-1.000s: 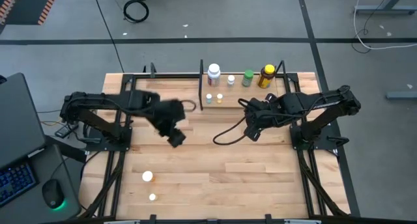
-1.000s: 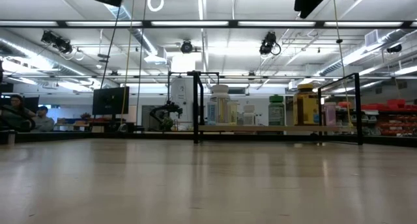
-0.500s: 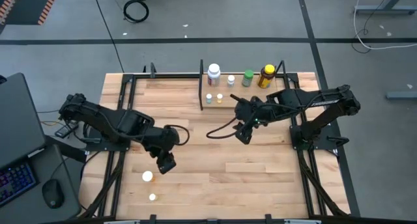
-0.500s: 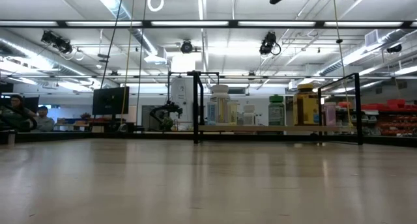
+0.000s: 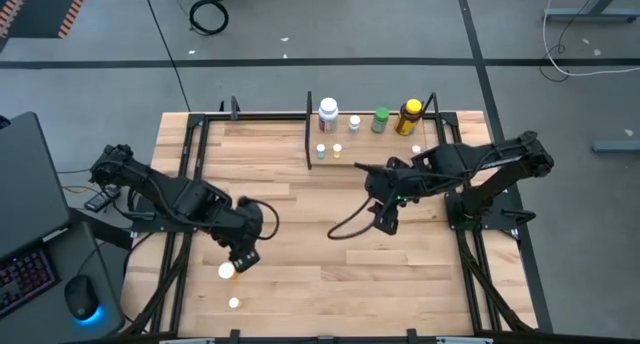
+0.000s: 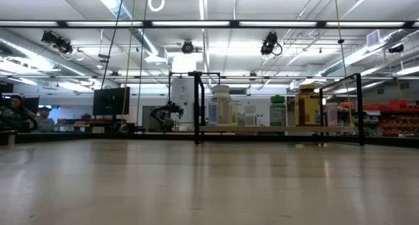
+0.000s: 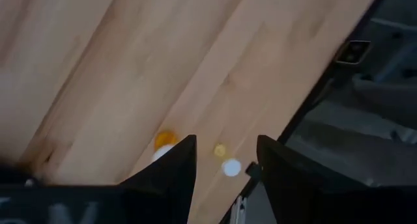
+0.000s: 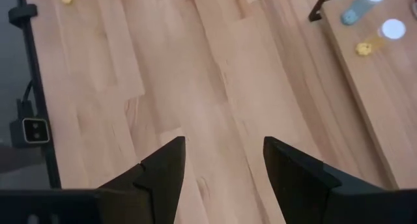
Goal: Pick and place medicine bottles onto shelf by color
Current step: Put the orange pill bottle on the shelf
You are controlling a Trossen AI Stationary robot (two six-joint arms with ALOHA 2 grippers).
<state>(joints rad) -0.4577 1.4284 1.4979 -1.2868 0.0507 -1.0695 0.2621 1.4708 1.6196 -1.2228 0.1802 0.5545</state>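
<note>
Table [image 5: 330, 274] centre bare; shelf [image 5: 372, 144] posts [image 5: 309, 134] flank bottles [image 5: 328, 111]; two small bottles [image 5: 227, 271] front-left.

Bright, even light from ceiling strips [image 6: 196, 23] at twelve o'clock, soft shadows on the surface [image 5: 330, 244], wrist views slightly blurred.

Table [image 5: 330, 274]: pale wood planks, smooth, satin sheen (grain lines clear in wrist views). Shelf [image 5: 380, 144]: same light wood, thin black metal posts, matt. Medicine bottles [image 5: 328, 112]: plastic-looking, glossy, w/ paper-like label on the big white one. Left gripper [image 7: 225, 175] and right gripper [image 8: 225, 165]: fingers dark, matt, prob. plastic. Floor [image 5: 330, 24]: grey, dull, concrete-like.
</note>
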